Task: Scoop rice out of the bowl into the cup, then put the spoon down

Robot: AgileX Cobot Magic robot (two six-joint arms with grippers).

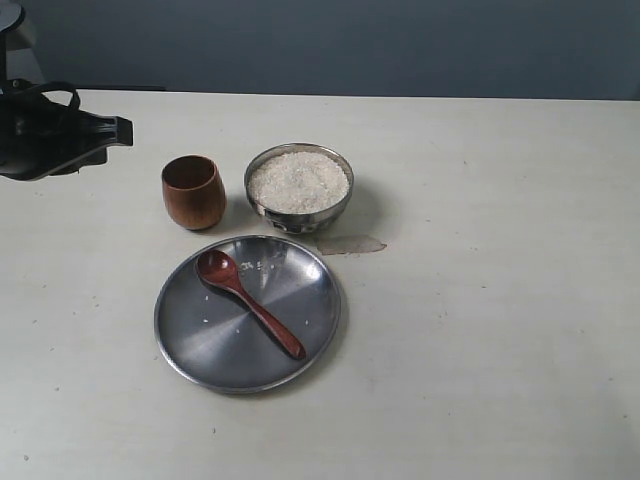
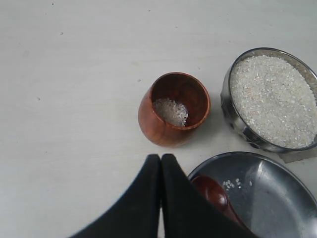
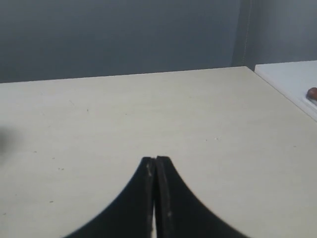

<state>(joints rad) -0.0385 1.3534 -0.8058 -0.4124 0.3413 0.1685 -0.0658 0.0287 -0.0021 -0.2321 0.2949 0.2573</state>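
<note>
The steel bowl (image 1: pixel 299 188) (image 2: pixel 270 99) is heaped with white rice (image 1: pixel 299 181) (image 2: pixel 272 96). Left of it stands the brown wooden cup (image 1: pixel 193 192) (image 2: pixel 174 109), upright, with a little rice (image 2: pixel 171 111) at its bottom. The reddish-brown spoon (image 1: pixel 250 303) (image 2: pixel 213 196) lies on the flat steel plate (image 1: pixel 200 345) (image 2: pixel 282 198), its oval bowl toward the cup. A few loose grains lie on the plate. My left gripper (image 1: pixel 122 131) (image 2: pixel 161 157) is shut and empty, at the far left above the table, apart from the cup. My right gripper (image 3: pixel 155 159) is shut and empty over bare table; it does not show in the exterior view.
A clear scrap of tape or film (image 1: pixel 352 244) lies on the table just right of the bowl. A second white surface (image 3: pixel 292 82) with a small reddish object (image 3: pixel 312 92) adjoins the table at its edge in the right wrist view.
</note>
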